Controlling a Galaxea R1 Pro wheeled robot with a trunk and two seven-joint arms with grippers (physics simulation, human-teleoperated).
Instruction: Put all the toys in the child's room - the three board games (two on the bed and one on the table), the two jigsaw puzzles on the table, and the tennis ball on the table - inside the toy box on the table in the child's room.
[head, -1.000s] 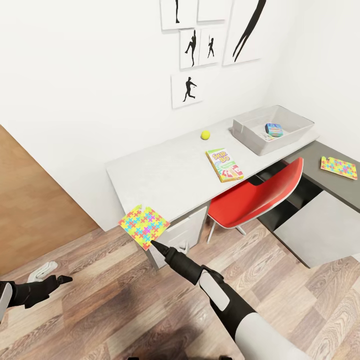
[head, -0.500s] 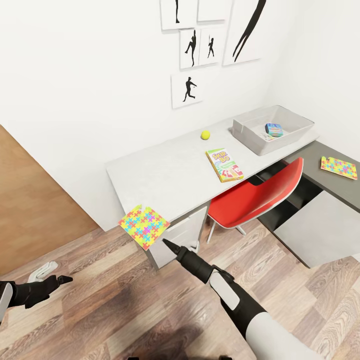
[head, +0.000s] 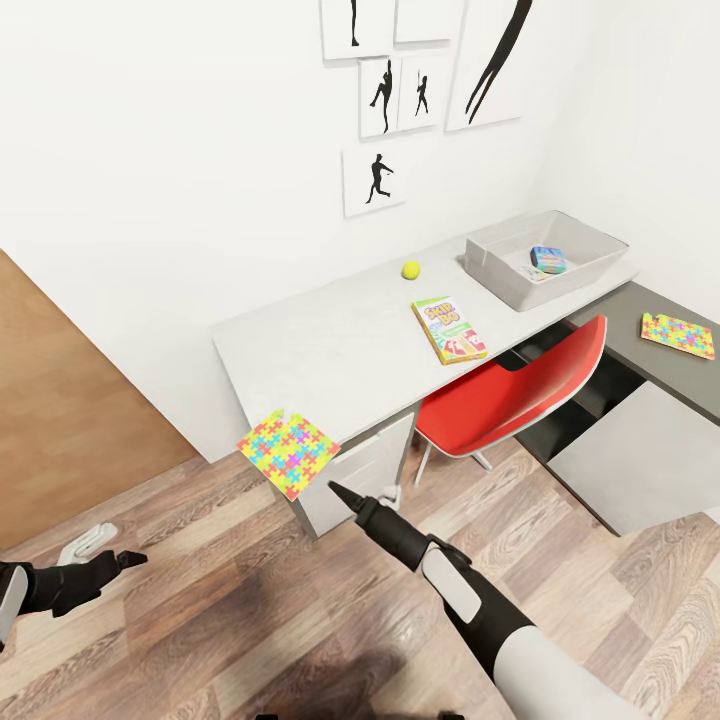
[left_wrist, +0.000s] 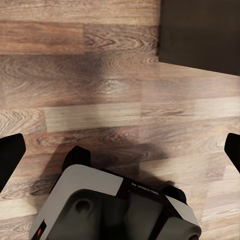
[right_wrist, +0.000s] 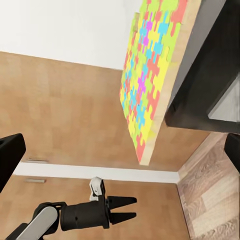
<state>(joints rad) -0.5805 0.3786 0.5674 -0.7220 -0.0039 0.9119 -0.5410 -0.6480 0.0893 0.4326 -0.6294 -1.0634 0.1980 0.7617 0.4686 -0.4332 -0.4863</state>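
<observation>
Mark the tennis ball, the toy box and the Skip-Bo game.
tennis ball (head: 411, 269), head view, centre of the ball.
toy box (head: 500, 276), head view, near side wall.
Skip-Bo game (head: 449, 329), head view, middle of the lid.

Flat green-yellow-red printed game box (head: 449, 330) on the pale grey desk top (head: 330, 345) — orange lettering on its mostly white upper half reading "Skip-Bo", red lower half with small marks too tiny to read — no other legible text.
</observation>
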